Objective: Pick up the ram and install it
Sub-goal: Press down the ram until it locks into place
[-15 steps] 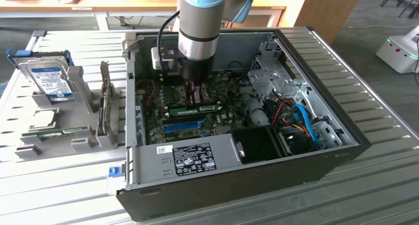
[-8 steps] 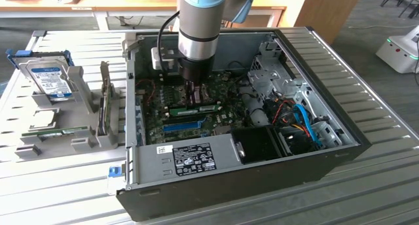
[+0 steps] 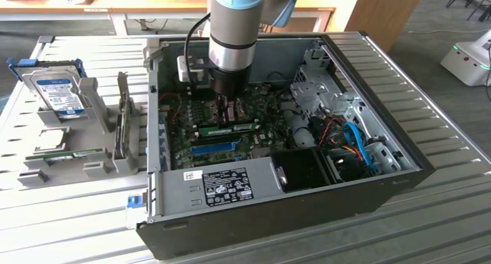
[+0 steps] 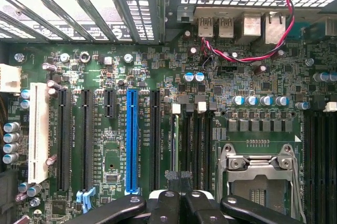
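A: So, where is the gripper [image 3: 230, 115] right now?

B: Down inside the open computer case [image 3: 368, 201], low over the green motherboard [image 4: 210, 77]. Its fingers [image 4: 179, 205] are pressed together, closed.

A: And the memory stick [image 3: 231, 126]?

B: It stands upright on the board directly under the fingertips, beside the blue slot [image 4: 131, 140]. In the wrist view a thin edge sits in a black slot just ahead of the fingers. Whether they actually touch it, I cannot tell.

Metal, plastic and board

Ribbed, matt metal table [image 3: 429, 85]; matt dark case [image 3: 307, 215]; green ram [image 3: 230, 127], probably glossy circuit board; tool [image 4: 181, 203] fingers [image 4: 164, 208] shiny black plastic.
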`<state>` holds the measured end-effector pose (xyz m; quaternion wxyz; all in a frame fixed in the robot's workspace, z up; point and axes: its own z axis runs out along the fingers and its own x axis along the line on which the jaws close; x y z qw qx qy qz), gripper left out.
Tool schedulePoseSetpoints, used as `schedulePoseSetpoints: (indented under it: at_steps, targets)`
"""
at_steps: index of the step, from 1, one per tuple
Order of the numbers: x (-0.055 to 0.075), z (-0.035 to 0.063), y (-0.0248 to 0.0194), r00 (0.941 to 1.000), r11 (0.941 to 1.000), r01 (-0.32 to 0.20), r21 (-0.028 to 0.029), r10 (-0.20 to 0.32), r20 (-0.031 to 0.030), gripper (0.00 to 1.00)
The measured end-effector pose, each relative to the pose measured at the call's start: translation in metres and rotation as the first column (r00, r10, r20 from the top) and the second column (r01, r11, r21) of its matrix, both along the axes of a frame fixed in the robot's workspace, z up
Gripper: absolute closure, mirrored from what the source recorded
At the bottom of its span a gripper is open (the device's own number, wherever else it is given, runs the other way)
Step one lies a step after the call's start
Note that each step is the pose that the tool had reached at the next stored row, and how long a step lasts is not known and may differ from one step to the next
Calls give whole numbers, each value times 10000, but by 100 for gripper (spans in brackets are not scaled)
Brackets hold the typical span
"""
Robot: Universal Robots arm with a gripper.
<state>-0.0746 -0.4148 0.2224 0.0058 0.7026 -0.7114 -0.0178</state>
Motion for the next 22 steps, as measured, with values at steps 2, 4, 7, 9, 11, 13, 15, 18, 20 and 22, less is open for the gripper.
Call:
schedulePoseSetpoints:
  at_steps: [2, 4, 7, 9, 11, 13, 15, 18, 20, 22]
  targets:
    - [0, -1, 0, 10000, 10000, 0, -1, 0, -1, 90]
    - [0, -2, 0, 10000, 10000, 0, -1, 0, -1, 90]
    - [0, -2, 0, 10000, 10000, 0, 0, 0, 0, 90]
    - [0, -2, 0, 10000, 10000, 0, 0, 0, 0, 90]
    - [0, -4, 0, 10000, 10000, 0, 0, 0, -1, 90]
    - [0, -6, 0, 10000, 10000, 0, 2, 0, 0, 90]
    - [0, -6, 0, 10000, 10000, 0, 1, 0, 0, 90]
    - [0, -6, 0, 10000, 10000, 0, 1, 0, 0, 90]
    - [0, -4, 0, 10000, 10000, 0, 1, 0, 0, 90]
    - [2, 8, 2, 10000, 10000, -1, 15, 1, 13, 90]
